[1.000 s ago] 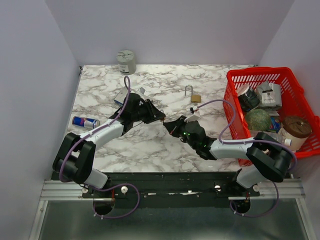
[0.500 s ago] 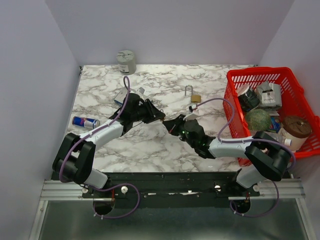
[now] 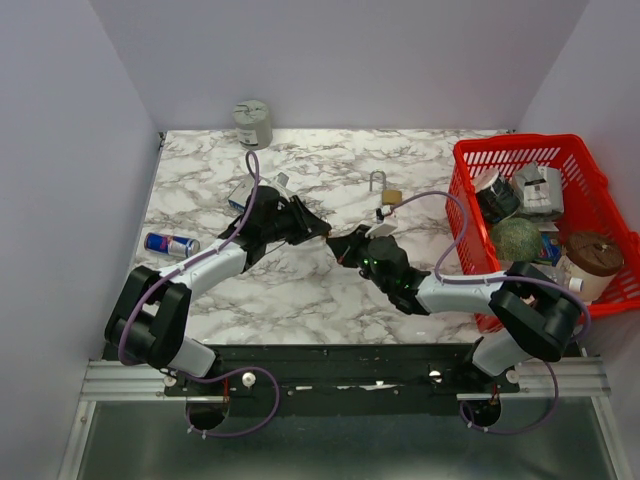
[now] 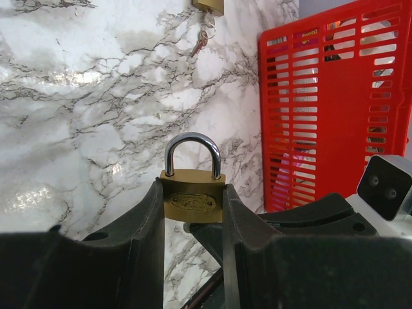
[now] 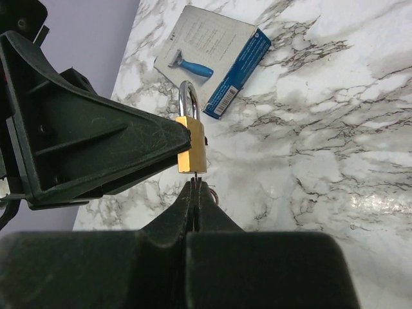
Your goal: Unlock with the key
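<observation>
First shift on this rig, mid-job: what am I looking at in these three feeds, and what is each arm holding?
You see a left arm and a right arm bolted at the near table edge, each ending in a two-finger pincer. The wide picture comes from a fixed camera above and behind them. The other two come from a camera on each wrist, hence the dark shapes at their bottom edge. The left pincer clamps a brass padlock by its body, shackle closed. The right pincer is pinched shut just beneath it on a thin sliver, seemingly the key. On the marble table lie a second padlock, a razor box, a drink can, a grey tin and a red basket holding several items.
</observation>
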